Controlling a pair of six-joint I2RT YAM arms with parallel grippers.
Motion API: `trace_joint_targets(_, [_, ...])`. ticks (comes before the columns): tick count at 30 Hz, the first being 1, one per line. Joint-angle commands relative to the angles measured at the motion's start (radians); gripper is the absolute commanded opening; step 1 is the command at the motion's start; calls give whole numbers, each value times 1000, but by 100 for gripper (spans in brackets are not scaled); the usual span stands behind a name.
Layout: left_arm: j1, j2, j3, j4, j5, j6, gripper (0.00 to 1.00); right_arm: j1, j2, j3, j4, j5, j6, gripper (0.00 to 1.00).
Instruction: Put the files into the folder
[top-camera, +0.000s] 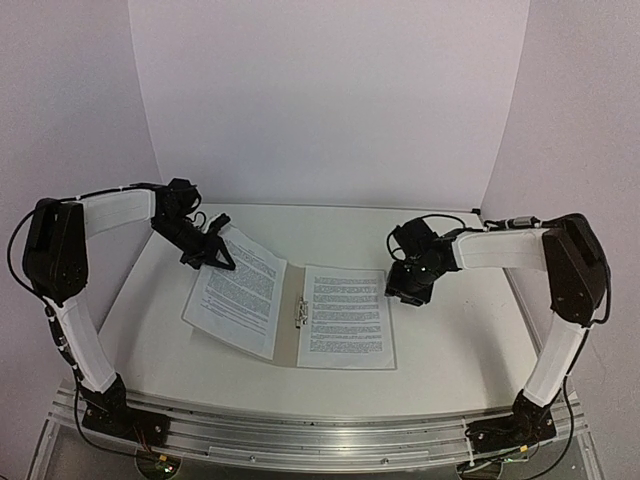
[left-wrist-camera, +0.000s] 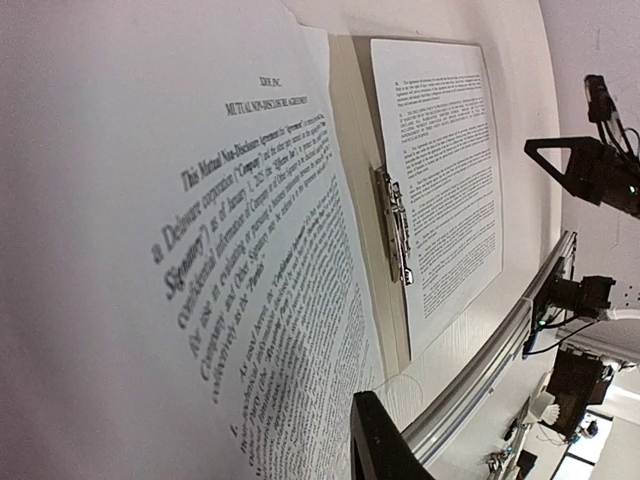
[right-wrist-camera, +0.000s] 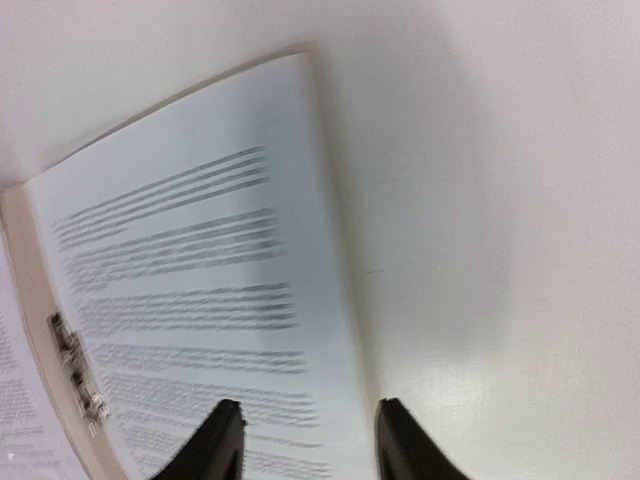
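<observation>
The tan folder lies open in the middle of the table, its metal clip at the spine. One file lies flat on the right half. The other file is on the left half, with its far left side lifted off the table. My left gripper is at that raised far corner. In the left wrist view the lifted file fills the left part of the frame and hides one finger, so only the other finger shows. My right gripper hangs open over the flat file's right edge, holding nothing.
White walls close the table at the back and both sides. A metal rail runs along the near edge, with both arm bases on it. Bare white tabletop lies to the right of the folder.
</observation>
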Motion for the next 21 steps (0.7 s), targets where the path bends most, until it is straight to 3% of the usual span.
trace_joint_targets(1, [-31,-22,82,-35,-16,29,33,-2,63,-36,-121,87,-28,20])
trace_joint_targets(7, [-76,-19,129,-39,-9,38,42,-2,176,3,-116,29,-79,4])
trace_joint_targets(13, [-198,-8,230,24,50,49,70,7,186,3,-31,-93,-76,0])
trace_joint_targets(17, [-296,58,289,92,150,-30,98,8,205,27,70,-233,-53,0])
trace_joint_targets(21, [-407,143,349,188,224,-104,100,6,209,31,164,-293,-23,0])
